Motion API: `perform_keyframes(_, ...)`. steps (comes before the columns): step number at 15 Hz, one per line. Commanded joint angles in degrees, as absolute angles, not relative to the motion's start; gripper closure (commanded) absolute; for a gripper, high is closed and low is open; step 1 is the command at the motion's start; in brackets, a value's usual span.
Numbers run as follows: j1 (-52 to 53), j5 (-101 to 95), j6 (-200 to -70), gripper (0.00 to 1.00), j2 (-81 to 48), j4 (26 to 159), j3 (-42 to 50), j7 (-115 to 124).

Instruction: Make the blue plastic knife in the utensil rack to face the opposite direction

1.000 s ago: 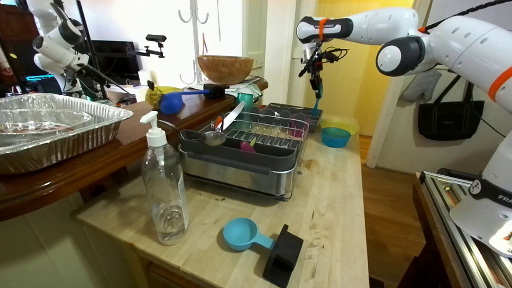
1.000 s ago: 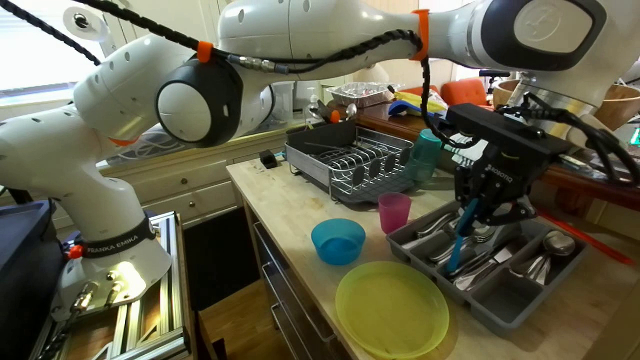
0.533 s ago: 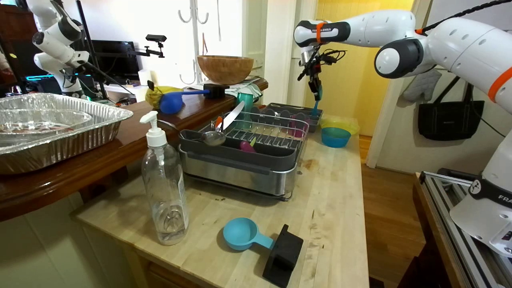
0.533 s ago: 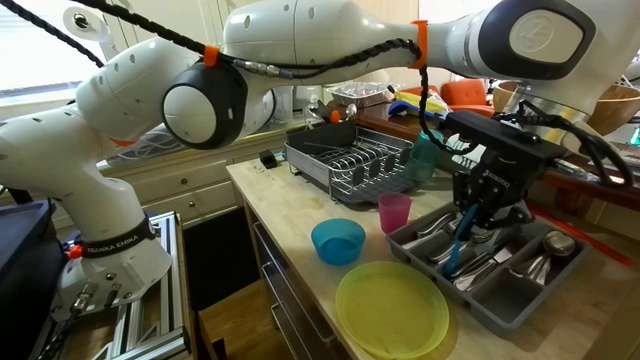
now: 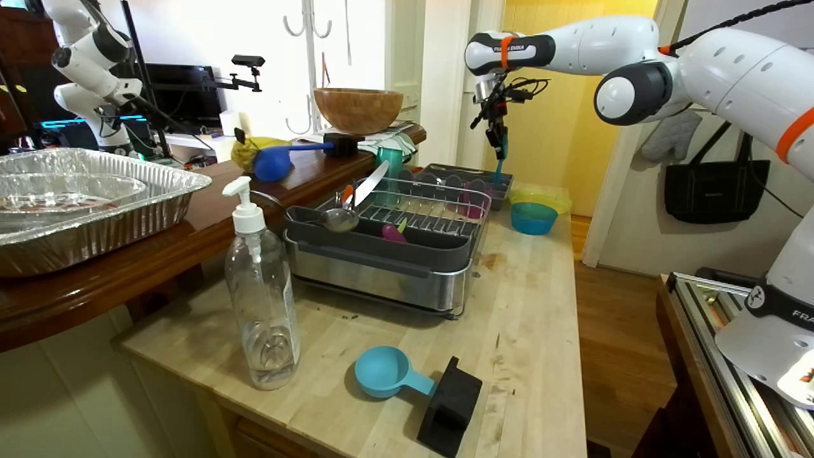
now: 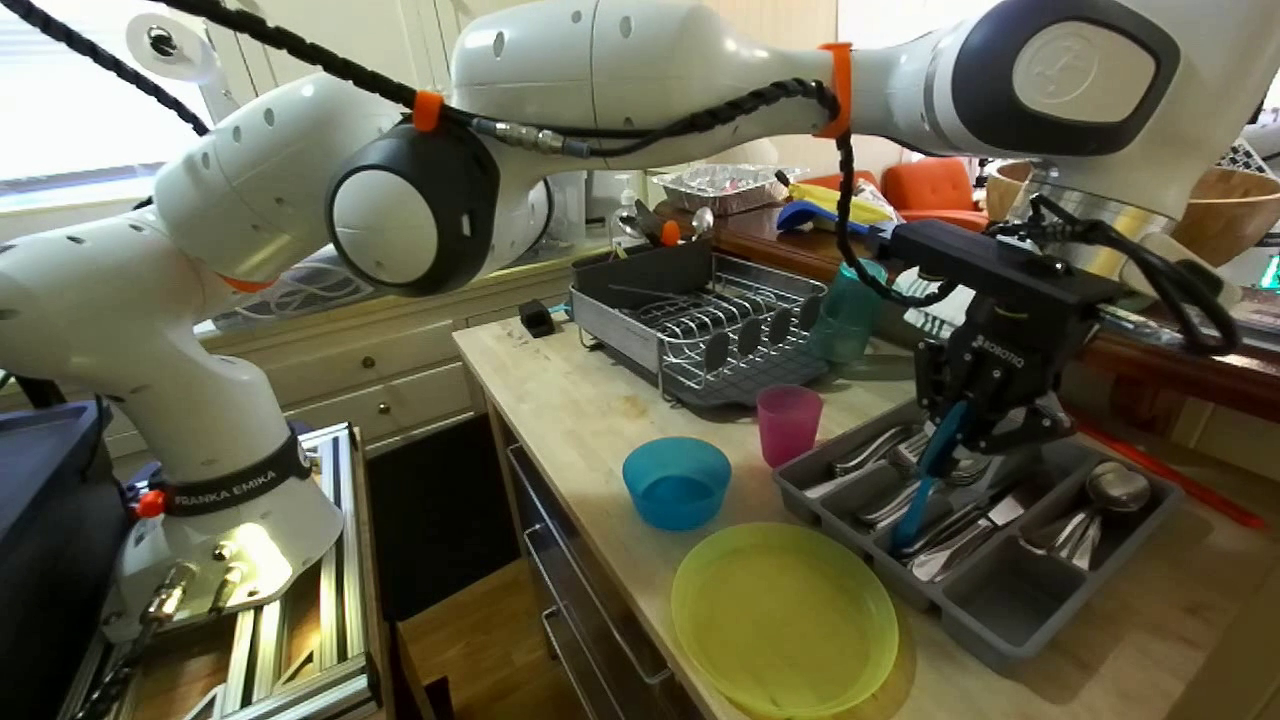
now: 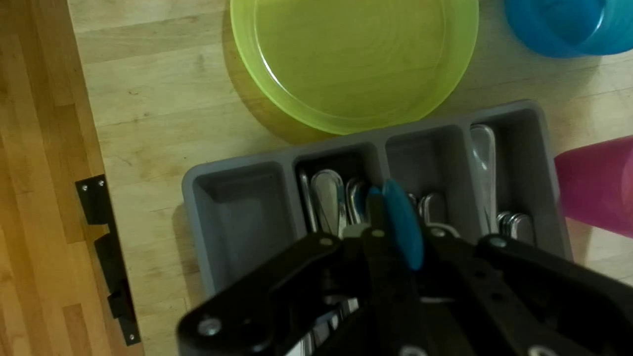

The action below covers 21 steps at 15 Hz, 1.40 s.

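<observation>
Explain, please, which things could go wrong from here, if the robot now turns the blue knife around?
The gripper holds the knife at a slant, so the knife may pivot or slip during the turn. Its low end points down into the grey tray, where it might snag on or push the metal cutlery. A wide swing could perhaps knock the pink cup, which stands close beside the tray.

White rounded robot base [image 6: 245, 520]: glowing, unlit half a second ago
Black jointed Robotiq gripper [image 5: 501, 153]: slightly lower than a second ago
Slim blue plastic knife [image 6: 943, 440]: shifted slightly away from that base
</observation>
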<state>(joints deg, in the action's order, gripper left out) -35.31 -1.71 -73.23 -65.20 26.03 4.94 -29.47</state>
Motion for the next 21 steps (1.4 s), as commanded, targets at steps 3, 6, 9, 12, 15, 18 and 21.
perform_keyframes(3,-34.3,-2.1,-78.3,0.98,-66.9,25.1,5.1,-25.9)
perform_keyframes(6,-33.9,-2.2,-80.3,0.98,-67.3,25.1,5.2,-25.0)
perform_keyframes(9,-33.7,-2.2,-82.1,0.98,-67.6,25.2,5.3,-24.4)
perform_keyframes(12,-33.7,-2.2,-83.1,0.98,-68.0,25.2,5.3,-24.0)
perform_keyframes(15,-33.8,-1.9,-83.6,0.97,-68.2,25.3,5.1,-24.0)
perform_keyframes(18,-34.0,-1.4,-84.4,0.92,-68.4,25.2,4.7,-23.6)
perform_keyframes(21,-34.0,-1.4,-86.4,0.64,-68.8,25.1,4.8,-23.2)
